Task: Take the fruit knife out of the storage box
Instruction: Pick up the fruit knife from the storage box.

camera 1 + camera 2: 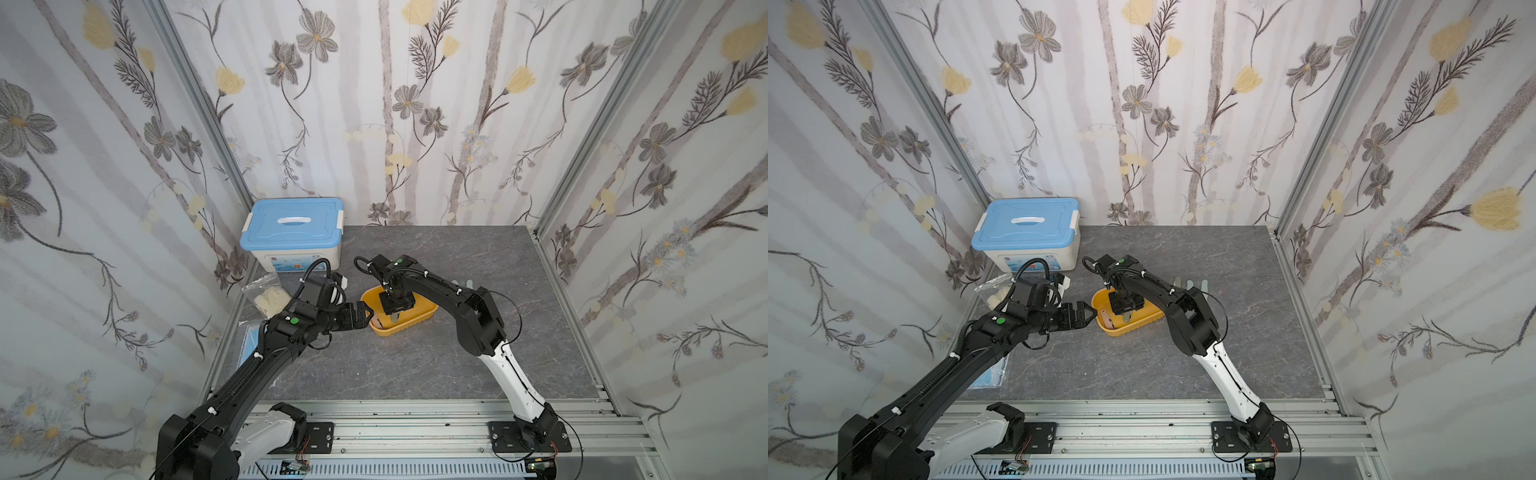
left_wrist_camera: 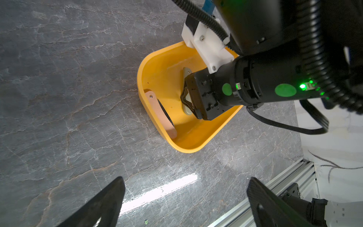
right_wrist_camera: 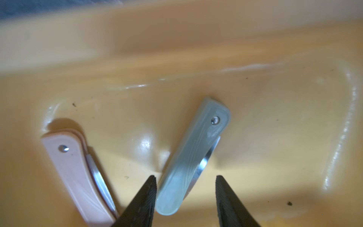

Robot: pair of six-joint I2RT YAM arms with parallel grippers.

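we see the storage box (image 3: 275, 94) as smooth, glossy yellow plastic, speckled with a few dark crumbs. the grey-green fruit knife (image 3: 186, 157) has a satin plastic handle with fine grain lines, a shiny metal rivet and a bright metal blade edge; the pink knife (image 3: 72, 173) looks alike. the right gripper (image 3: 185, 177) has matt black, finely textured jaws. the tabletop (image 2: 68, 98) is polished, veined grey stone-look.
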